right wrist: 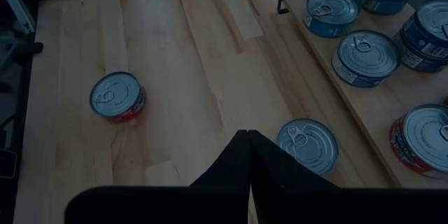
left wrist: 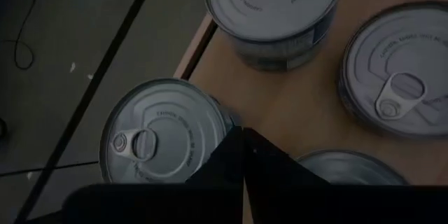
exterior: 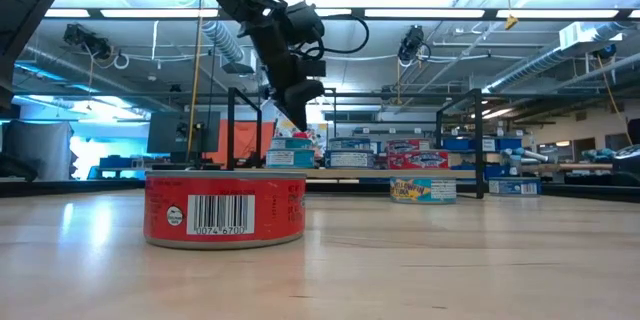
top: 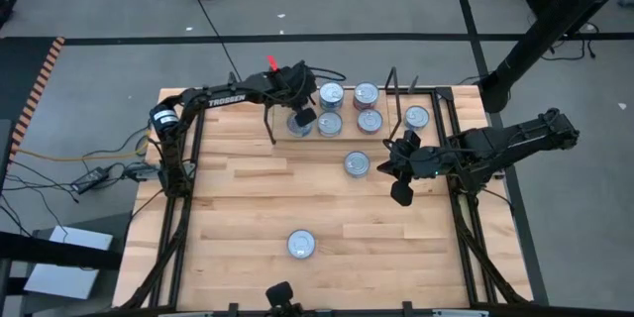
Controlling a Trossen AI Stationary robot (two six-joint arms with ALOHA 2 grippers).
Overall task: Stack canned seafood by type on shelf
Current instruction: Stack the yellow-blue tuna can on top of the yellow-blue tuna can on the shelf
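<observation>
my left gripper [top: 300, 116] has its fingers pressed together on nothing, hovering just above a tin [left wrist: 164, 133] at the left end of the shelf [top: 396, 144], while my right gripper [top: 401, 166] waits clenched and empty over the table beside the shelf's right end. several tins of the canned seafood [top: 349, 107] already sit on the shelf, some stacked. by my judgement the job is partly done: a teal tin [top: 357, 163] near the shelf and a red tin [top: 301, 245] well away from it are not yet shelved.
</observation>
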